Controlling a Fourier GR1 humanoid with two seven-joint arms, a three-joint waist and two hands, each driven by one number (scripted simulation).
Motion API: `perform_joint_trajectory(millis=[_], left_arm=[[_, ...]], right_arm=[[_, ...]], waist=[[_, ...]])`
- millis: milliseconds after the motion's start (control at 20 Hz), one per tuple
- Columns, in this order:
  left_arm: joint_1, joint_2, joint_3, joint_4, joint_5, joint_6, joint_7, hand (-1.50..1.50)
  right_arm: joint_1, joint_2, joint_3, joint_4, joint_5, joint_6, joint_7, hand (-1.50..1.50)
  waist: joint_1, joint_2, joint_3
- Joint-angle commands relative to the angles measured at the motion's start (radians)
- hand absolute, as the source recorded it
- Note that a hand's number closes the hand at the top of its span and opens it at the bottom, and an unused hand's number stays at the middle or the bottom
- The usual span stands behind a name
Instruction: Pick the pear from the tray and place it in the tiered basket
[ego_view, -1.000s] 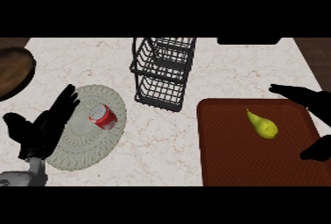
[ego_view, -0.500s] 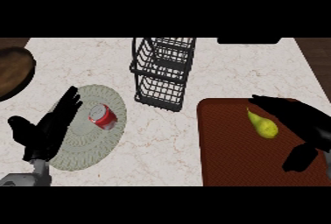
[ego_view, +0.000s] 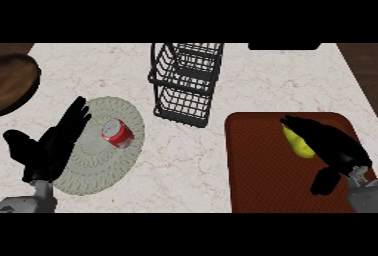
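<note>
**Item record: pear pick-up, approach stage**

- Pear (ego_view: 299, 142): yellow-green, lying on the red-brown tray (ego_view: 258, 170) at the right of the frame, in the tray's upper middle part. Partly covered on its right side by the hand.
- Right hand (ego_view: 332, 147): lower right of frame, over the tray, fingers extended across the pear and thumb hanging apart below. Spread wide, not closed round the fruit; whether the fingers touch the pear cannot be told.
- Tiered basket (ego_view: 186, 82): black wire, upper centre of frame, on the marble counter (ego_view: 184, 165), just beyond the tray's upper left corner. No fruit seen in it.
- Left hand (ego_view: 48, 147): lower left of frame, resting, fingers straight, holding nothing, over the edge of a pale round plate (ego_view: 103, 160).
- Red can (ego_view: 118, 135): on the plate, beside the left hand.
- Step in hand, as judged: reaching for the grasp; the pear is not yet lifted.
- Next move calls for: fingers and thumb closing round the pear, a lift off the tray, then carrying it up and left to the basket.
</note>
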Motion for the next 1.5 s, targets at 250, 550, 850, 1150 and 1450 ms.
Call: perform_joint_trajectory(millis=[250,550,850,1150,1450], left_arm=[[0.009,-0.045,0.013,-0.060,-0.033,-0.013,0.064,0.00],[-0.067,-0.053,0.051,0.030,-0.048,-0.042,0.046,0.00],[-0.057,-0.056,0.053,-0.030,-0.054,-0.036,0.087,0.00],[0.069,-0.048,0.069,-0.088,-0.039,-0.093,0.043,0.00],[-0.013,-0.085,0.072,-0.022,-0.078,-0.057,0.058,0.00]], right_arm=[[-0.038,0.098,-0.038,0.189,0.196,-0.123,-0.109,-1.50],[-0.080,0.156,-0.059,0.266,0.281,-0.178,-0.139,-1.50],[-0.138,0.192,-0.049,0.486,0.312,-0.136,-0.198,1.50],[-0.082,0.157,-0.004,0.511,0.422,-0.229,-0.307,1.50],[-0.104,0.175,-0.027,0.555,0.487,-0.335,-0.360,1.50]], waist=[[0.001,0.000,0.000],[-0.002,0.000,0.000],[0.004,0.001,0.000],[0.005,-0.001,0.000],[0.000,0.001,0.000]])
